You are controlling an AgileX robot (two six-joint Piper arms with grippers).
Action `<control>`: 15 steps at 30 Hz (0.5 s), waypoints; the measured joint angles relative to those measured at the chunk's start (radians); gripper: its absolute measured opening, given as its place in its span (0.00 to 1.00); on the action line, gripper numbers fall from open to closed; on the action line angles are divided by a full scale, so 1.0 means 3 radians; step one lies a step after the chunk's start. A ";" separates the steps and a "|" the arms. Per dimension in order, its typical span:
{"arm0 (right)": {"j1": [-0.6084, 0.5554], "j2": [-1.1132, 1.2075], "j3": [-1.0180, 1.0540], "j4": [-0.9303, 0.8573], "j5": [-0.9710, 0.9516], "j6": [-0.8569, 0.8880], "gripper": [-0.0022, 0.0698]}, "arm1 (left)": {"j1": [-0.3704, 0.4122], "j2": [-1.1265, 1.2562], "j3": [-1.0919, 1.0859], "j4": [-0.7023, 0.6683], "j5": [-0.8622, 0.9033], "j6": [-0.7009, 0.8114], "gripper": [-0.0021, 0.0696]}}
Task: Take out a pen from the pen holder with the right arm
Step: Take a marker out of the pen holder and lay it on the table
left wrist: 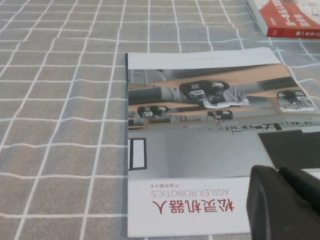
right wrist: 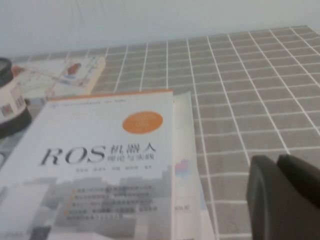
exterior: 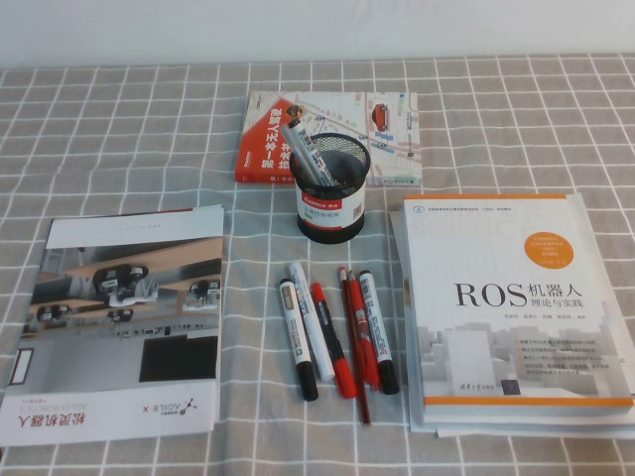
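A black mesh pen holder (exterior: 332, 190) stands at the table's middle with two markers (exterior: 304, 149) leaning in it; its edge also shows in the right wrist view (right wrist: 9, 102). Several pens and markers (exterior: 337, 327) lie in a row in front of it. Neither arm appears in the high view. My right gripper (right wrist: 277, 160) hovers shut and empty over the cloth beside the ROS book (right wrist: 100, 165), well short of the holder. My left gripper (left wrist: 280, 171) is shut with nothing in it, low over the brochure (left wrist: 200, 150).
The thick ROS book (exterior: 516, 297) lies right of the pens, the AgileX brochure (exterior: 124, 327) left of them. A map-covered book (exterior: 327, 134) lies behind the holder. Grey checked cloth (exterior: 119, 129) covers the table.
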 joint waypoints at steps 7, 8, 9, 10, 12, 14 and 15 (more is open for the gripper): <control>0.0000 -0.0064 0.0000 -0.0224 0.0328 0.0000 0.01 | 0.0000 0.0000 0.0000 0.0000 0.0000 0.0000 0.02; 0.0000 -0.0063 0.0000 -0.0230 0.0371 0.0000 0.01 | 0.0000 0.0000 0.0000 0.0000 0.0000 0.0000 0.02; 0.0000 -0.0063 0.0000 -0.0232 0.0424 0.0000 0.01 | 0.0000 0.0000 0.0000 0.0000 0.0000 0.0000 0.02; 0.0000 -0.0063 0.0000 -0.0232 0.0505 0.0000 0.01 | 0.0000 0.0000 0.0000 0.0000 0.0000 0.0000 0.02; 0.0000 -0.0063 0.0000 -0.0232 0.0632 0.0000 0.01 | 0.0000 0.0000 0.0000 0.0000 0.0000 0.0000 0.02; 0.0000 -0.0063 0.0000 -0.0232 0.0683 0.0000 0.01 | 0.0000 0.0000 0.0000 0.0000 0.0000 0.0000 0.02; 0.0000 -0.0063 0.0000 -0.0232 0.0690 0.0000 0.01 | 0.0000 0.0000 0.0000 0.0000 0.0000 0.0000 0.02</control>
